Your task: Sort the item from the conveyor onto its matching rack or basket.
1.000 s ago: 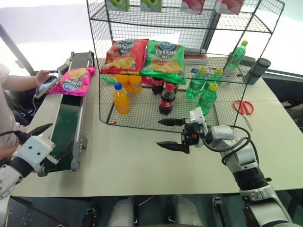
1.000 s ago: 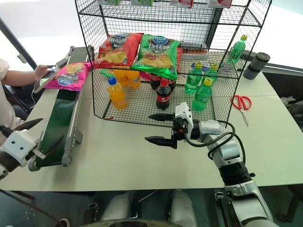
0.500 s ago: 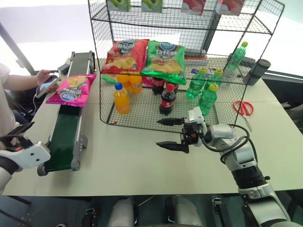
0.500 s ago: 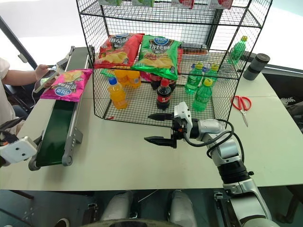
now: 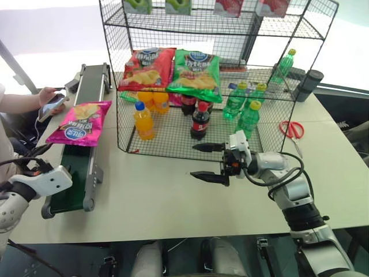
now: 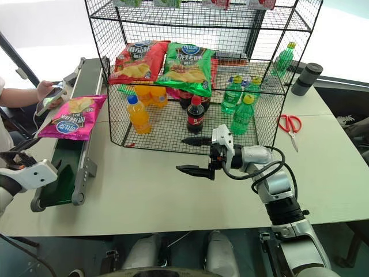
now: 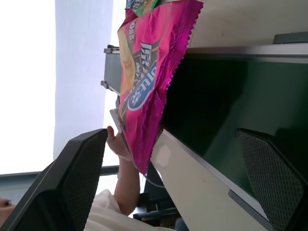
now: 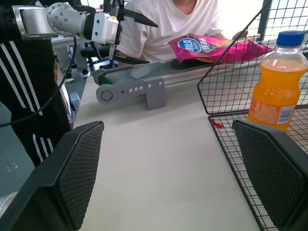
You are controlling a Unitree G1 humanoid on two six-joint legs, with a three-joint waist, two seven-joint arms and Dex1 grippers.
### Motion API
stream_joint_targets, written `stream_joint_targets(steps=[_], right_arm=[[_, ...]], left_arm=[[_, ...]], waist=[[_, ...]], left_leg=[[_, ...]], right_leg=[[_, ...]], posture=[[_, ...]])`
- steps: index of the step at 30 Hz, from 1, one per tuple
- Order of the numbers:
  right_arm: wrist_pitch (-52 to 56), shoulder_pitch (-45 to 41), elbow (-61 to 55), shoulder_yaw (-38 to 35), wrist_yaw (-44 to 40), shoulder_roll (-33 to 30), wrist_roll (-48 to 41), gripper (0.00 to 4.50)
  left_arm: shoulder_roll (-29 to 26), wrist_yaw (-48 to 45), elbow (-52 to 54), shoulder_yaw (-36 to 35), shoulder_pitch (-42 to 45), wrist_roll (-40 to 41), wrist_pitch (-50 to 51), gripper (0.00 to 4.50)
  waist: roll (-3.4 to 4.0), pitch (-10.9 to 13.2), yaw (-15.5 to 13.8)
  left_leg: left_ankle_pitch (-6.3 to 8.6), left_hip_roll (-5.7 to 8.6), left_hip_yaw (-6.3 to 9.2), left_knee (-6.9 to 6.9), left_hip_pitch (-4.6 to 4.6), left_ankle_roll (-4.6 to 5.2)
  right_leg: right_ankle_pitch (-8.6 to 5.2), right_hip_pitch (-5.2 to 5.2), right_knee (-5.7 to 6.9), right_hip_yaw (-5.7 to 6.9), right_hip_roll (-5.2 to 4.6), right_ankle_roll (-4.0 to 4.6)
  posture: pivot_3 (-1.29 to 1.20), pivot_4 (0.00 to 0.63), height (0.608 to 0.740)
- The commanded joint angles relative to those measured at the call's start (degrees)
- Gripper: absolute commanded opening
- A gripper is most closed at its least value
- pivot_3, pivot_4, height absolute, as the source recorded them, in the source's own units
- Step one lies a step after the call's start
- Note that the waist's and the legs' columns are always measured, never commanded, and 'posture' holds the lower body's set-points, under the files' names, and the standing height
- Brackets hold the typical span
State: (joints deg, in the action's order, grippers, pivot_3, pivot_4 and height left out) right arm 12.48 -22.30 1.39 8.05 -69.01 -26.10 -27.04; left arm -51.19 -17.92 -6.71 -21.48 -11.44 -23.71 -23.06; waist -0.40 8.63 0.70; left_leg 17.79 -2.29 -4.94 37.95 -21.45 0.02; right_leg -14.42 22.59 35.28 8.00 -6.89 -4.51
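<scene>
The magenta-pink chip bag (image 5: 76,123) lies across the dark green conveyor (image 5: 70,183), about midway along the belt, overhanging its left rail. My left gripper (image 5: 29,163) hovers open and empty at the near-left side of the conveyor, short of the bag; in the left wrist view the bag (image 7: 144,82) sits ahead between the spread fingers (image 7: 72,183). My right gripper (image 5: 194,161) hangs open and empty over the table, just in front of the black wire rack (image 5: 167,142), pointing left. The right wrist view shows the bag (image 8: 216,48) far off on the belt.
A red bag (image 5: 144,68) and a green bag (image 5: 197,70) lie on the rack's middle tier. Orange (image 5: 142,120), cola (image 5: 198,120) and green bottles (image 5: 249,119) stand below. Scissors (image 5: 290,130) and a black cylinder (image 5: 305,85) are at right. A person's hand holds a phone (image 5: 51,103) by the conveyor.
The pink bag has travelled along the belt toward the near end. My left gripper has rolled and shifted slightly beside the conveyor's end. The right arm has stayed still.
</scene>
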Motion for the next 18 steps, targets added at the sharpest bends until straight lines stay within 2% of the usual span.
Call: stream_joint_targets(steps=[1, 18], right_arm=[[-1.52, -0.07, -1.47, -1.48, -0.25, -1.06, 0.45, 4.45], [-2.04, 2.21, -4.44, -1.52, 2.10, -1.79, 1.91, 4.45]], left_arm=[[-1.25, 1.16, -0.46, 0.87, 1.34, -0.39, -0.46, 4.50], [-2.11, 2.01, -5.22, 6.57, 6.71, -1.09, -1.56, 4.50]], waist=[[-0.02, -0.01, 0.02], [-0.07, -0.04, -0.04]], left_leg=[[0.00, 0.00, 0.00, 0.00, 0.00, 0.00], [0.00, -0.02, -0.01, 0.00, 0.01, -0.01]], right_leg=[[0.00, 0.00, 0.00, 0.00, 0.00, 0.00], [0.01, -0.01, 0.01, 0.00, -0.01, 0.01]], posture=[[0.00, 0.150, 0.740], [0.00, 0.150, 0.740]])
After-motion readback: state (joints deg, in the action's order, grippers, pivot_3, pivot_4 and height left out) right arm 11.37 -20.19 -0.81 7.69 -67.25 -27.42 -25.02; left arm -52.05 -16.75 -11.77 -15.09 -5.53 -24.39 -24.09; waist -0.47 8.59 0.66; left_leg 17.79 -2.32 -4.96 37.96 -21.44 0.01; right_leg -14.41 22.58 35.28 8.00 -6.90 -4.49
